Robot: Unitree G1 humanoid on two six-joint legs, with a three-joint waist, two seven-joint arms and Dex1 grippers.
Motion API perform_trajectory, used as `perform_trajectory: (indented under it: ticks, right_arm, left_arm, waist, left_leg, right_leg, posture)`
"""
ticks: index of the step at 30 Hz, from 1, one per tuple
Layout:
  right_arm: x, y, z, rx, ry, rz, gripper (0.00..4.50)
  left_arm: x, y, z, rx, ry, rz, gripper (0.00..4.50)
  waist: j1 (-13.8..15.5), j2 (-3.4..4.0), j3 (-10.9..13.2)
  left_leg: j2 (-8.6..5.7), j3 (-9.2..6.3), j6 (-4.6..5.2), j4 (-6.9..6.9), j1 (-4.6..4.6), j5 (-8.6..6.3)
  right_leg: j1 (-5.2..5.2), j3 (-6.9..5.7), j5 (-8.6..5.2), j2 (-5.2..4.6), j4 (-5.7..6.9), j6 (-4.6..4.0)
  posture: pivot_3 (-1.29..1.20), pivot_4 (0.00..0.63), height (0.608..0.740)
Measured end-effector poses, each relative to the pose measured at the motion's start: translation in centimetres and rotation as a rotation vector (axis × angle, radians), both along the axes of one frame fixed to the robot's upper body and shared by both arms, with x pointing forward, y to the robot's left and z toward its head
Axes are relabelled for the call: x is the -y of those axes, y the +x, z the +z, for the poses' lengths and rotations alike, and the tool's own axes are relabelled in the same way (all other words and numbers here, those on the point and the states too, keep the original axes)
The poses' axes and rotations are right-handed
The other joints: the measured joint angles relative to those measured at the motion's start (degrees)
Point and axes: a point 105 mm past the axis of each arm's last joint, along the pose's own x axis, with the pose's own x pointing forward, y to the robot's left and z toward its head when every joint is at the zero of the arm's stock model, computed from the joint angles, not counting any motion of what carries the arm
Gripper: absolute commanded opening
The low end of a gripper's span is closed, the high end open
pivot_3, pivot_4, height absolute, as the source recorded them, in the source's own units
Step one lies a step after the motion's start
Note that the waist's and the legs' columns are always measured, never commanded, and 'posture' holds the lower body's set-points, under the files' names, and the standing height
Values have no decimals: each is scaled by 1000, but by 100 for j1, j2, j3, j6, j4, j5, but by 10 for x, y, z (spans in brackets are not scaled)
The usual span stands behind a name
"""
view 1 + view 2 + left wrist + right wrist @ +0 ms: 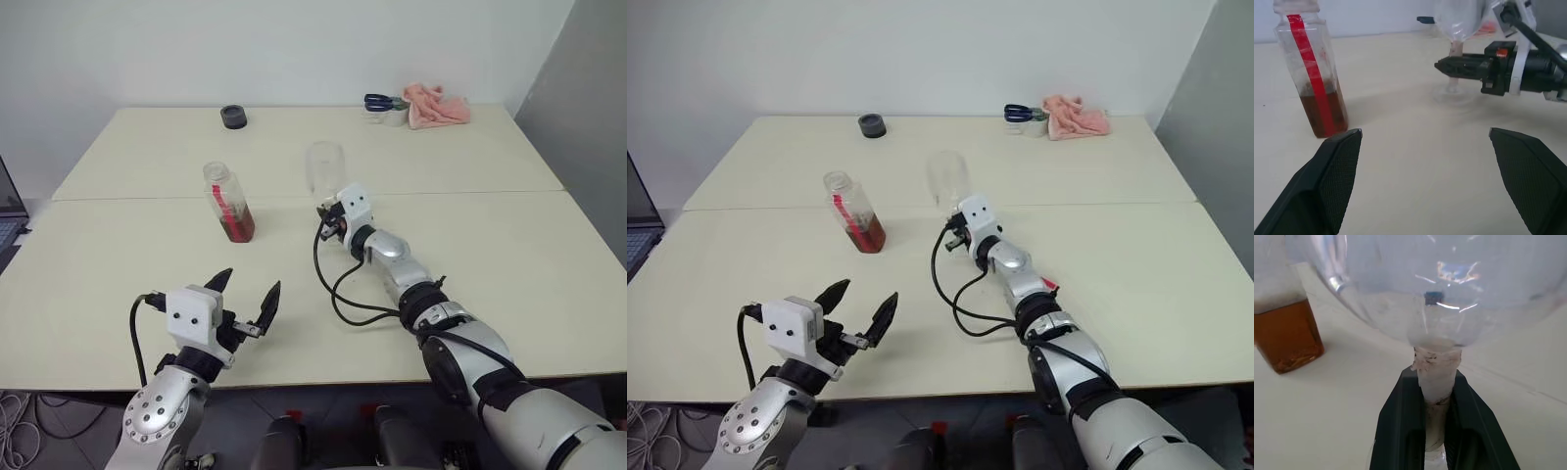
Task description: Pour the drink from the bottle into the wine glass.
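While one bottle (228,203) and one wine glass (326,168) stand on the pale table (509,264), the two grippers sit in quite different states. That bottle is small and clear, upright left of the table's middle, with a red label strip running down its side; no writing can be read on the strip. One pool of drink (237,224), reddish-brown, fills only its lower part. Standing to the right of the bottle and apart from it, the single wine glass has an empty bowl. From the right wrist view its stem rises between the two black fingers (1400,426) of the right gripper (1449,65), which are pressed together on the stem just below the bowl, so this hand is pinching the glass. Nearer the table's front edge, the left gripper (247,297) hovers with its two fingers spread wide apart, holding nothing and touching nothing; the bottle lies ahead of it, well apart. At the far edge of the table one small dark round object (233,117) sits alone. Off at the far right corner lies one crumpled pink cloth (438,105), and just beside it a pair of scissors (380,100) with blue handles rests on a small white container (386,114). No brand name or other lettering is legible on anything here
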Motion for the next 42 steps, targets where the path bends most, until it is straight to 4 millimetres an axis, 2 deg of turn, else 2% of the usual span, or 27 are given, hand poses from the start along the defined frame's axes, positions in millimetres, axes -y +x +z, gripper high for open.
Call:
perform_trajectory:
  ticks: [8,15,20,21,28,32,36,42]
  right_arm:
    - [3,0,-4,2,11,-17,155]
    - [5,-1,-4,31,14,-28,2524]
    - [9,-4,-15,10,14,-39,4331]
    - [9,-4,-15,9,15,-42,4485]
    - [14,-11,-23,7,30,-21,4485]
    - [39,-11,-21,42,19,-40,4485]
    - [63,-18,-16,68,22,-34,4485]
    - [99,-52,23,120,16,69,4485]
  left_arm:
    - [2,5,4,12,1,-9,4500]
    - [4,12,8,22,1,-17,4500]
    - [2,21,2,14,24,-9,4500]
    - [2,24,2,17,25,-8,4500]
    - [4,40,11,69,20,-1,4500]
    - [-6,44,7,58,39,43,4500]
    - [-23,61,8,71,79,123,4500]
    - [-36,78,12,88,87,186,4500]
  waist:
    - [0,0,0]
    - [0,0,0]
    - [1,0,0]
    - [0,0,0]
    - [3,0,0]
    - [7,0,0]
    - [18,-1,1]
    - [52,0,3]
  left_leg:
    - [1,-2,0,0,0,0]
    - [0,-1,0,-1,0,0]
    - [0,-3,0,-1,1,0]
    - [0,-3,0,-1,1,0]
    - [0,-5,0,-3,0,0]
    - [-1,-6,-1,-3,0,0]
    - [0,-12,-1,-3,-4,0]
    - [-3,-16,-1,-4,-10,0]
  right_leg:
    - [0,-1,0,1,0,0]
    - [1,-1,0,1,0,0]
    - [1,-2,0,1,0,0]
    - [1,-2,0,1,0,0]
    - [1,-3,0,0,-1,0]
    - [1,-3,0,0,-1,0]
    - [2,-9,-1,0,-2,1]
    - [1,-9,-4,-6,-7,7]
  posture:
    - [0,150,740]
    - [0,150,740]
    - [0,150,740]
    - [0,150,740]
    - [0,150,740]
    - [0,150,740]
    - [0,150,740]
    - [0,150,740]
